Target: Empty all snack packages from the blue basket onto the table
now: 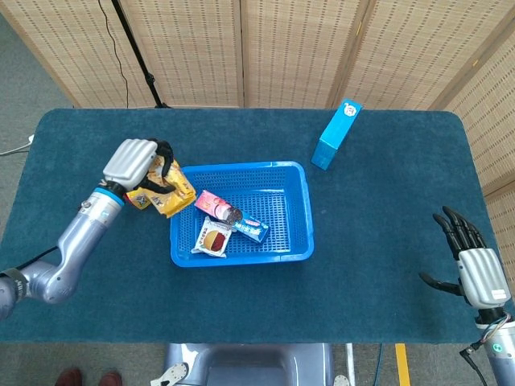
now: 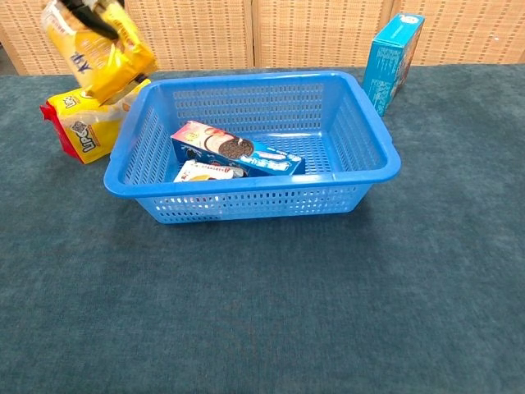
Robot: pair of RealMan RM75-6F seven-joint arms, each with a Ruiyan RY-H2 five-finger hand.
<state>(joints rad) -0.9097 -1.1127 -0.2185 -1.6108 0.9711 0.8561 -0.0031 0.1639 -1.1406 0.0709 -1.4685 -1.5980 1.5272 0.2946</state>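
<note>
Head view looked steeply down from above the robot's edge of the table [image 1: 386, 265], taking in the whole tabletop and folding screens [image 1: 298, 48] behind. Chest view sat low and close, facing forward across the cloth. Both shared the blue basket [image 1: 302, 241] [image 2: 369, 164] and the upright blue box [image 1: 335, 133] [image 2: 394, 57].

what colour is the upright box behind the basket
Light blue box, clearest in the chest view.

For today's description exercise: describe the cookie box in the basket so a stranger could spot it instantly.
Find the blue basket mid-table. In its left half lies a long cookie box, slanted, beside a small white packet. Unlike the packet, it is pink at one end and blue at the other.
</note>
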